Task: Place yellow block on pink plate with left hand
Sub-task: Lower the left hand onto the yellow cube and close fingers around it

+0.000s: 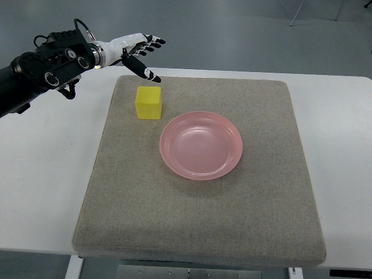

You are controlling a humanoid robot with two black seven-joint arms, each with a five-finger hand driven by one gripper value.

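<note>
The left arm (pixel 35 72) runs off the picture's left edge, so nothing past its dark forearm shows, and the palm of the left hand (pixel 135 49) is turned away from view. The white table (pixel 40 174) is cut by the left, right and bottom edges, its near corners and most of its legs lost, and the grey mat's (pixel 203 221) near edge hides the table's front rim. At the top right, thin metal legs (pixel 314 10) are clipped by the top edge; what they belong to I cannot tell.
</note>
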